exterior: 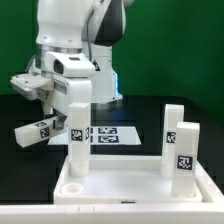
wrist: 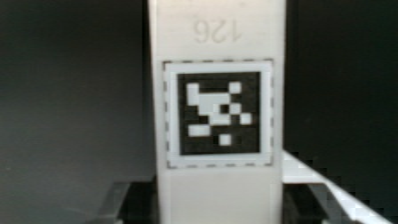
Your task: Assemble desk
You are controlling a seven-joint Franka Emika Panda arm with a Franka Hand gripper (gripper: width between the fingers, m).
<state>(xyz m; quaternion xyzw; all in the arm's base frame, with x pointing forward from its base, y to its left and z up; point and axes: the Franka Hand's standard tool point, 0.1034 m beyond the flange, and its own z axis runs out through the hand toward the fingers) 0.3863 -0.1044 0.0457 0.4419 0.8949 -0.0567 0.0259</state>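
Item, as we see it: desk panel in the foreground, two legs upright at its exterior-view right. The gripper clasps a fourth leg, held level beside the marker board; a third upright leg stands in the panel's left corner.

Black table — panel, marker board.

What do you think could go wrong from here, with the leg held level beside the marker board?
1. The held leg is close to the one standing at the far corner of the panel on the exterior view's left; if it swings, it may knock that leg or push the panel.
2. The pincer grips the leg near one end, so the leg may tilt under pressure.
3. Two upright legs stand by the panel's other side; a shifting panel could topple them.
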